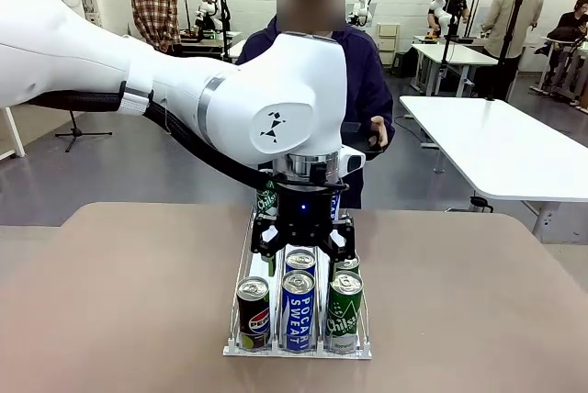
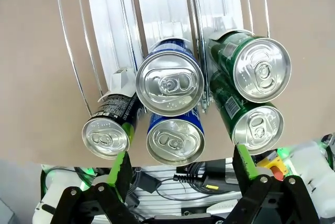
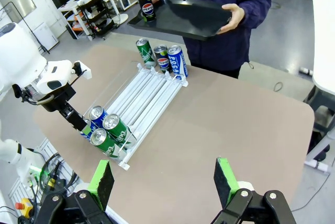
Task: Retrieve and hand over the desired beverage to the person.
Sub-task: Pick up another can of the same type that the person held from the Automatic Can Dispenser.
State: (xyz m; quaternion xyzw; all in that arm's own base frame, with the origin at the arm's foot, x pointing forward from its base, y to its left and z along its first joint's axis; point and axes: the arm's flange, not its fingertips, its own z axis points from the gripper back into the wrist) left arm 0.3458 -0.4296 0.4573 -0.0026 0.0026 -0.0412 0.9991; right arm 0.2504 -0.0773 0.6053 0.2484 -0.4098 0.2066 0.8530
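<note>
left gripper (image 2: 181, 156) hangs spread wide above the middle blue can (image 2: 169, 84) in the rack (image 2: 157, 4), seemingly not touching; right gripper (image 3: 163, 169) gapes empty.

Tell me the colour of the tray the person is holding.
Black; the tray shows best in the right wrist view.

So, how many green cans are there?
3. Front green can and second green can behind it, right lane, robot's end of the rack; far green can, left lane. The left arm may hide more.
</note>
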